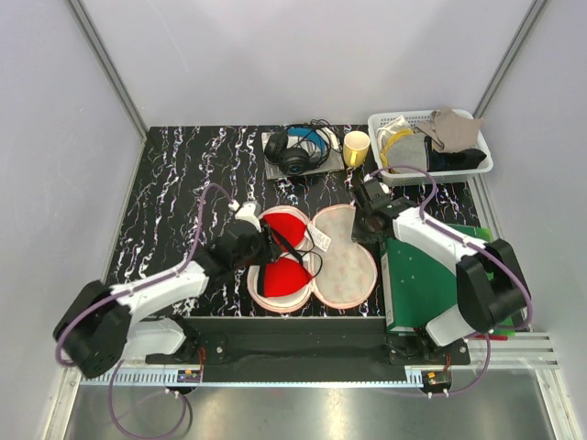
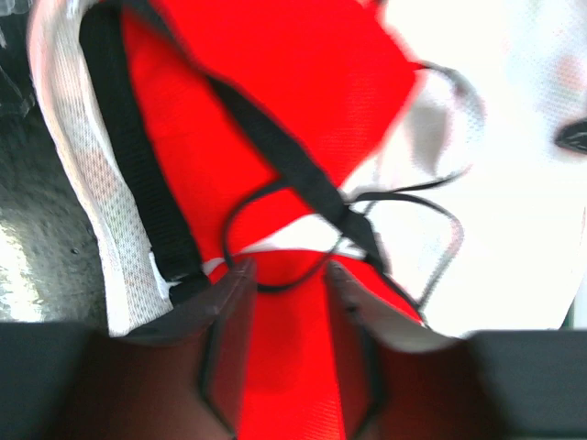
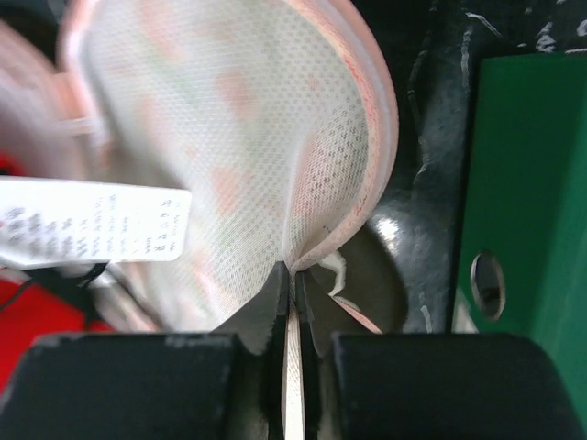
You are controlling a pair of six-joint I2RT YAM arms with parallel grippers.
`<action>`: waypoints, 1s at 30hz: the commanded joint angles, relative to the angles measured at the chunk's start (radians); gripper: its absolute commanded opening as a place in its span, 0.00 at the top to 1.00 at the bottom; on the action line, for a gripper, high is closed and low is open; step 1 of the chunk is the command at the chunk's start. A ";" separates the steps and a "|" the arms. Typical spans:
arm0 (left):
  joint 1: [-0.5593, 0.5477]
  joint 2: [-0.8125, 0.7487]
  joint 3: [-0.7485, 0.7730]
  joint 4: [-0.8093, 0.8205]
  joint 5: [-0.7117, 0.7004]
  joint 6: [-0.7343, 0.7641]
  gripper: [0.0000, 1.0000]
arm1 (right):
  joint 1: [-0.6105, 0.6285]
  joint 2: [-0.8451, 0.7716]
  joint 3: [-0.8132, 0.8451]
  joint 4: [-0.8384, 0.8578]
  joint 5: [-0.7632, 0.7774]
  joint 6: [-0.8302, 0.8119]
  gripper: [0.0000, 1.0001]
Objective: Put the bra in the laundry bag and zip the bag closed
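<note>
The laundry bag (image 1: 348, 261) lies open in two lobed halves on the black marbled table, pale inside up. The red bra (image 1: 282, 275) with black straps lies in its left half. My left gripper (image 1: 268, 247) is over the bra. In the left wrist view its jaws (image 2: 292, 293) stand a little apart with the red padded bra (image 2: 275, 110) filling the gap, over white mesh of the bag (image 2: 83, 183). My right gripper (image 1: 365, 229) is shut on the right half's pink rim, pinching the mesh (image 3: 229, 137) at its tips (image 3: 293, 275). A bit of red bra (image 3: 37, 321) shows at the left.
A green board (image 1: 422, 280) lies right of the bag, under my right arm. Black headphones (image 1: 293, 151), a yellow cup (image 1: 356, 147) and a white basket (image 1: 381, 124) of cloths stand at the back. A white care label (image 3: 83, 220) hangs inside the bag.
</note>
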 commanded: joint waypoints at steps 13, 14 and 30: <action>-0.665 0.026 0.236 0.177 -0.408 0.340 0.31 | 0.053 -0.102 0.103 -0.110 -0.171 0.128 0.92; -0.692 0.089 0.270 0.156 -0.469 0.380 0.31 | 0.055 -0.104 0.108 -0.113 -0.173 0.131 0.92; -0.961 0.543 0.650 -0.072 -0.911 0.604 0.19 | 0.056 -0.132 0.122 -0.149 -0.177 0.142 0.91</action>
